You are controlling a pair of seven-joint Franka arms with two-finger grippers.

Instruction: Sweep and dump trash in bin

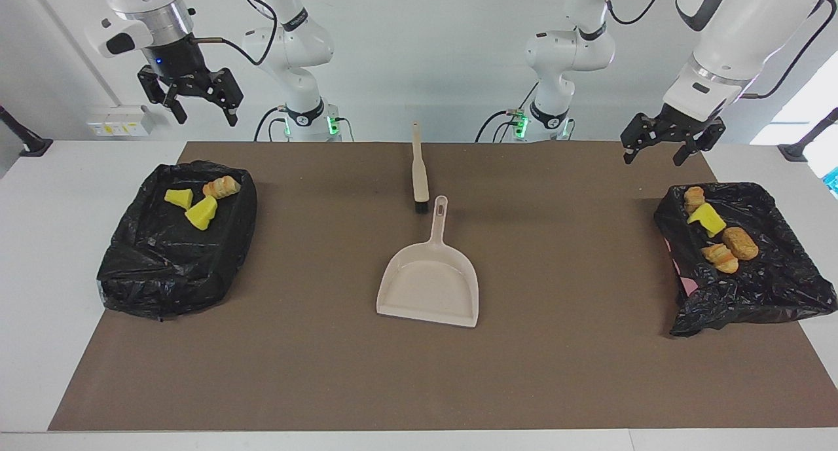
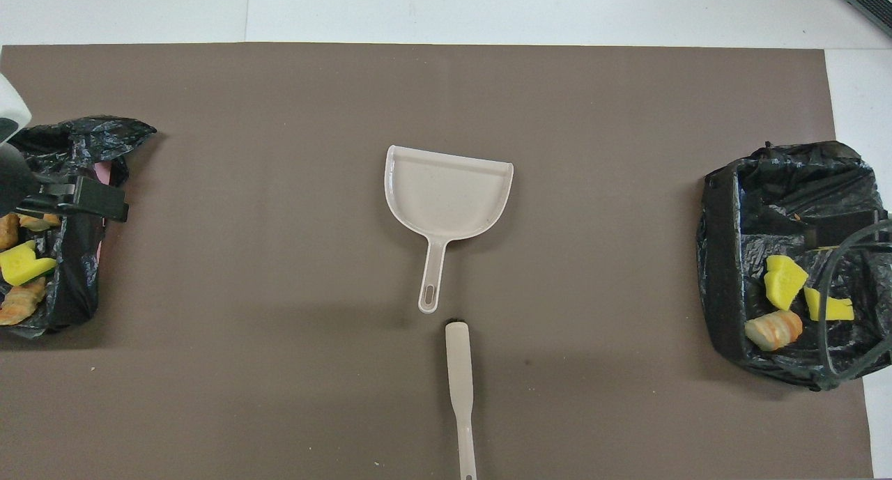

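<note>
trash: all of it sits in the two bins; yellow sponge chunks (image 1: 192,207) + a tan lump (image 1: 221,187) in the black-lined bin (image 1: 173,268) at my right arm's end; another sponge chunk (image 1: 706,218) w/ bread-like lumps (image 1: 725,248) in the bin (image 1: 753,300) at my left arm's end; no scraps visible on the brown mat (image 1: 419,385)
tools: dustpan (image 1: 429,284) lies flat mid-mat, pan empty, handle toward me; brush (image 1: 419,169) lies just nearer to me than the dustpan's handle tip, bristle end toward it — close, touching or not I can't tell
step: by my reading the sweeping + dumping look done; what's left is parking the arms; doing it well = rise straight up, clear of the bag rims, no snagging the loose plastic, tools untouched
left gripper (image 1: 662,144): fingers spread, nothing in them; up in the air over the mat's edge by my left bin; forearm slants down from high toward that end; wrist vertical, fingers pointing down
right gripper (image 1: 196,107): fingers apart, empty; held high near my right bin, wrist vertical, fingers down — this arm waits
</note>
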